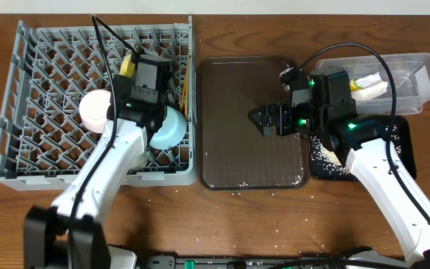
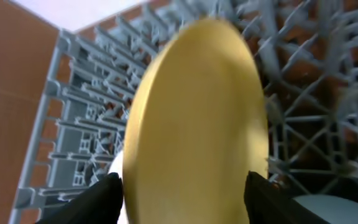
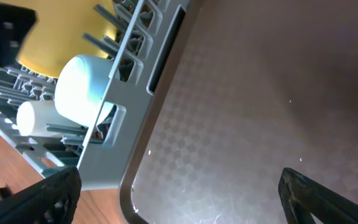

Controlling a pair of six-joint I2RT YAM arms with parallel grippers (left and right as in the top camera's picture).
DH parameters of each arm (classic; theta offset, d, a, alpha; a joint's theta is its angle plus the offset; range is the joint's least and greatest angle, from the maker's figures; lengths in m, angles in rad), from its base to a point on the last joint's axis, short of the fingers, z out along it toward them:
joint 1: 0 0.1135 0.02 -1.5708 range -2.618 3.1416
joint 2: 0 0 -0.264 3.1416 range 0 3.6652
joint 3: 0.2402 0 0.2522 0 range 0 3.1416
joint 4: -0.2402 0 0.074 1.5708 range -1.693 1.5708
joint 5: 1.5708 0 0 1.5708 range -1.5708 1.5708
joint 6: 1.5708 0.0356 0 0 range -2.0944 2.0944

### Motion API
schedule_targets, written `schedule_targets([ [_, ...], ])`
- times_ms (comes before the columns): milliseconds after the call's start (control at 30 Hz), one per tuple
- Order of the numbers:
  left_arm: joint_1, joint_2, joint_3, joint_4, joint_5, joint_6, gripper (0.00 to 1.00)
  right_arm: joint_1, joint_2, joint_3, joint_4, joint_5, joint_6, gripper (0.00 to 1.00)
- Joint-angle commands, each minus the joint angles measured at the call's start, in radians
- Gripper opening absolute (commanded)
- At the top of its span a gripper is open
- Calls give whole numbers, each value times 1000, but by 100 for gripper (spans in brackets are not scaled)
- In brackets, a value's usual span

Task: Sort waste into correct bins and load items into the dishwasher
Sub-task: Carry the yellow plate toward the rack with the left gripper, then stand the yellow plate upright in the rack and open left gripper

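Overhead shows the left gripper (image 2: 182, 190) opening around the yellow plate (image 2: 197, 118), standing upright in the grey rack (image 1: 43, 90). Right gripper (image 1: 263, 119) hangs spread wide, empty, over the brown tray (image 1: 230, 157).

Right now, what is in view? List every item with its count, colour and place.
dish rack: one, grey, left of table.
yellow plate: one, over the rack, between the left gripper's fingers.
white bowl: one, in the rack.
light blue bowl: one, in the rack, right side.
white cup: one, in the rack.
brown tray: one, centre.
clear tub: one, far right, holding a wrapper.
black tray: one, right, scattered with rice grains.
left gripper: opening around the plate.
right gripper: open above the brown tray.
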Motion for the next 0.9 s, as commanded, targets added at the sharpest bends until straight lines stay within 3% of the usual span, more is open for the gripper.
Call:
schedule_targets([
  [0, -100, -160, 13, -34, -14, -32, 64, -10, -6, 5, -5, 2, -6, 99],
  [133, -213, -229, 13, -117, 62, -103, 64, -10, -6, 5, -5, 3, -6, 99],
  [167, -247, -231, 13, -159, 109, -143, 59, -10, -6, 5, -5, 2, -6, 99],
  [233, -276, -212, 7, -213, 167, -215, 30, -10, -6, 5, -5, 2, -6, 99],
  [300, -282, -181, -2, -251, 223, -293, 11, -10, -6, 5, -5, 2, -6, 99],
  [333, -282, -163, -6, -262, 258, -317, 8, -10, -6, 5, -5, 2, -5, 99],
  [400, -282, -103, -8, -274, 354, -356, 8, -10, -6, 5, -5, 2, -5, 99],
  [500, -282, -21, -8, -282, 378, -401, 8, -10, -6, 5, -6, 2, -2, 99],
  [600, -282, 33, -8, -295, 379, -465, 32, -10, -6, 5, -17, 2, 5, 99],
  [667, -282, 54, -8, -296, 383, -506, 37, -10, -6, 5, -23, 2, 5, 99],
  [800, -282, 59, -8, -292, 386, -543, 36, -10, -6, 5, -23, 2, 5, 99],
  [867, -282, 59, -9, -296, 386, -561, 27, -10, -6, 5, -23, 2, 5, 99],
])
